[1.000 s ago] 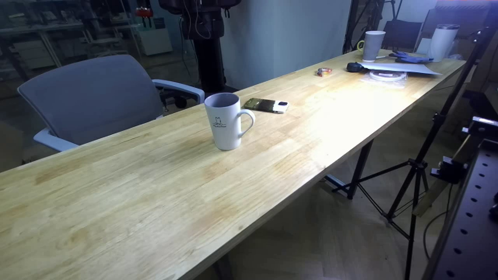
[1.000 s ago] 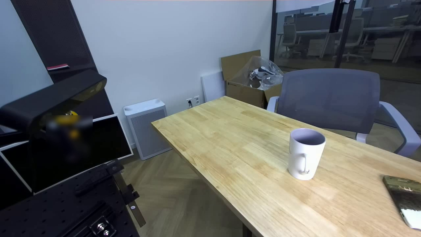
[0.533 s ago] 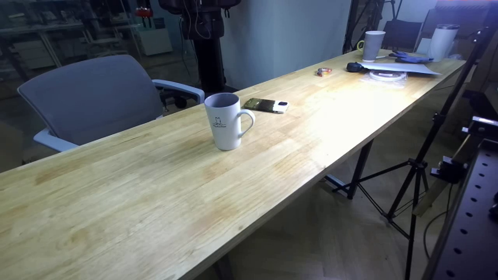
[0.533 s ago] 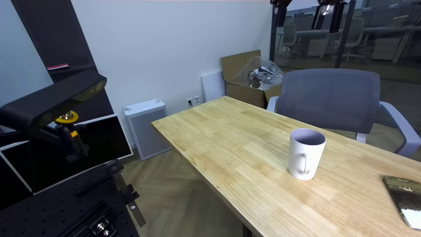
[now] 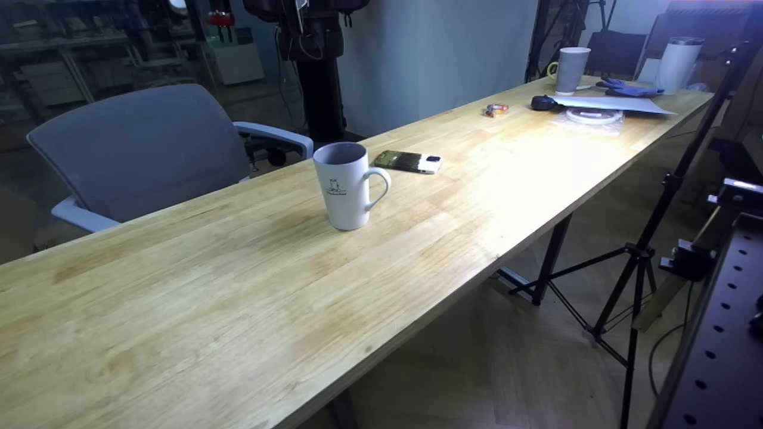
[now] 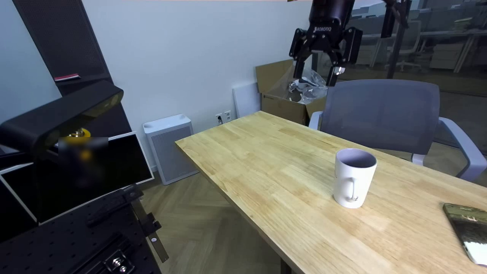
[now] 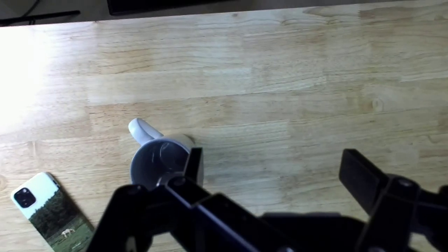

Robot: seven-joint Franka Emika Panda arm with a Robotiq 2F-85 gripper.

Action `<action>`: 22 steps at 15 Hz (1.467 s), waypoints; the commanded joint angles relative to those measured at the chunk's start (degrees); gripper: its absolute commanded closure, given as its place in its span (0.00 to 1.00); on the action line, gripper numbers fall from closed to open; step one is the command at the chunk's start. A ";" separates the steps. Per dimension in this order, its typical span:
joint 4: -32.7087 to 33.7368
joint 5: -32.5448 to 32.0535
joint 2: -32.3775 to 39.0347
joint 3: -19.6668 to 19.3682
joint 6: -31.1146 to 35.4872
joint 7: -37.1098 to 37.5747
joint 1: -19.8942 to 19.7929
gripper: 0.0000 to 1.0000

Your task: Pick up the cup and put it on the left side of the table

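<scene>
The cup, a white mug (image 5: 341,202), stands upright on the wooden table (image 5: 238,322), its handle toward the phone side. It also shows in an exterior view (image 6: 352,184), and in the wrist view the mug (image 7: 150,162) is seen from above with its dark inside. My gripper (image 6: 315,76) is open and empty, hanging in the air well above the tabletop. In the wrist view the gripper (image 7: 271,161) has its jaws wide apart over bare wood; the left finger overlaps the mug's rim side from this angle and hides part of it. I see no contact.
A phone (image 5: 408,161) lies on the table close to the mug. A grey chair (image 6: 380,114) stands along one long edge. A tall cup with a yellow handle (image 5: 571,71), a tumbler (image 5: 678,65) and papers lie at the far end. A tripod (image 5: 641,256) stands beside the table.
In an exterior view my gripper has come down from the top edge and moved leftward; one second ago it was out of that view. The mug has not moved.
</scene>
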 commanded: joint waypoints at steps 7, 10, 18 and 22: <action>3.50 -2.26 10.17 -0.86 0.32 3.18 1.78 0.00; 3.36 -3.01 11.60 -1.40 2.65 3.00 1.64 0.00; 2.55 -6.10 13.37 -2.69 9.71 2.65 1.61 0.00; 2.72 -5.01 14.49 -2.48 12.86 1.39 0.72 0.00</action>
